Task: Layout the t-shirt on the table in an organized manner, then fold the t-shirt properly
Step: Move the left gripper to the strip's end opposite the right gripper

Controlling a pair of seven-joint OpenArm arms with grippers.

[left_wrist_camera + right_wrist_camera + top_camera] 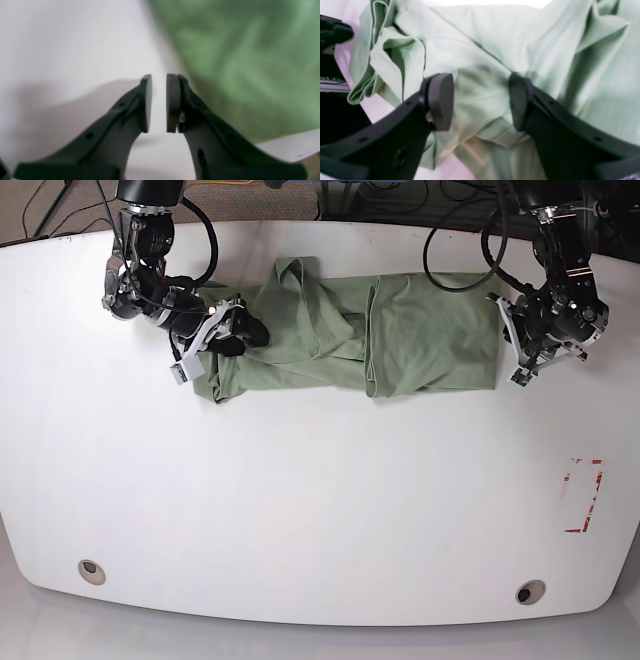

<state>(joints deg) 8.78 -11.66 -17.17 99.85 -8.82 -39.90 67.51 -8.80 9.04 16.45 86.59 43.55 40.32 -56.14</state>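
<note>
A: How do the left gripper's jaws stand?

B: Nearly together, a narrow slit between the pads, nothing in it. They hang over bare white bench, with the t-shirt's edge just beside them on the right of the wrist view.

A: And the right gripper?

B: Its jaws are spread wide, one pad on either side of a rumpled rise of cloth. Whether the pads touch the t-shirt I cannot tell; they have not closed on it.

A: Where does the shirt lie overall?

B: From the base view, the t-shirt is stretched sideways along the far part of the bench, creased and bunched in the middle, between the two arms. The right gripper is at its left end, the left gripper just off its right edge.
</note>
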